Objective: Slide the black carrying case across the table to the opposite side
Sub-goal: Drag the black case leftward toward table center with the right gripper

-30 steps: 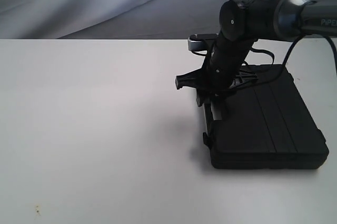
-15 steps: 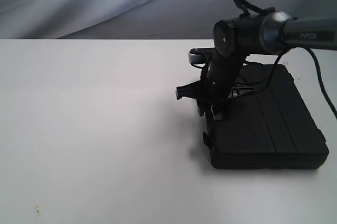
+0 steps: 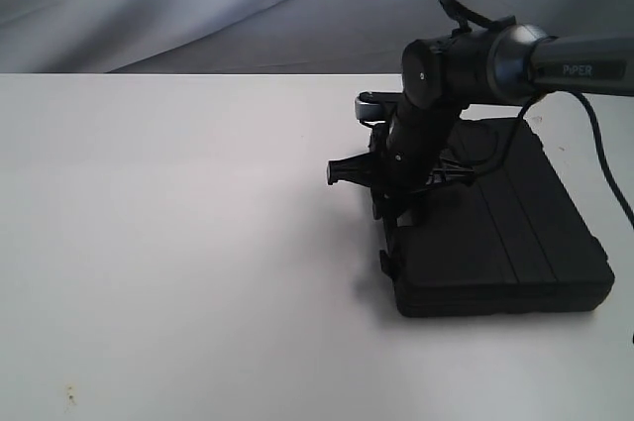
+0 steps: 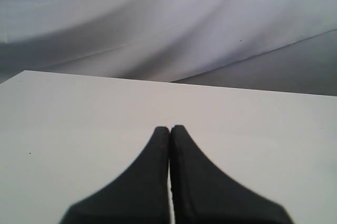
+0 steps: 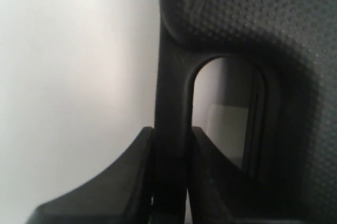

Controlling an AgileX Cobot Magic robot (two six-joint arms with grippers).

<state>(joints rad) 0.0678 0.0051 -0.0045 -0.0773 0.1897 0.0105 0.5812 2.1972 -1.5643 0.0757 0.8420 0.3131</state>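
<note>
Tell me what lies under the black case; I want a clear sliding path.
The black case sits flat on the white table; nothing pokes out along its visible edges. A pale surface shows through the handle opening. Whatever is beneath its body is covered.

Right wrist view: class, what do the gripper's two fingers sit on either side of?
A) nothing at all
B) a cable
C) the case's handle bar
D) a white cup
C: the right gripper is shut on the handle bar of the black carrying case.

table: plain white, flat, few small specks
case: black, ribbed lid, closed, lying flat on table's right part
</note>
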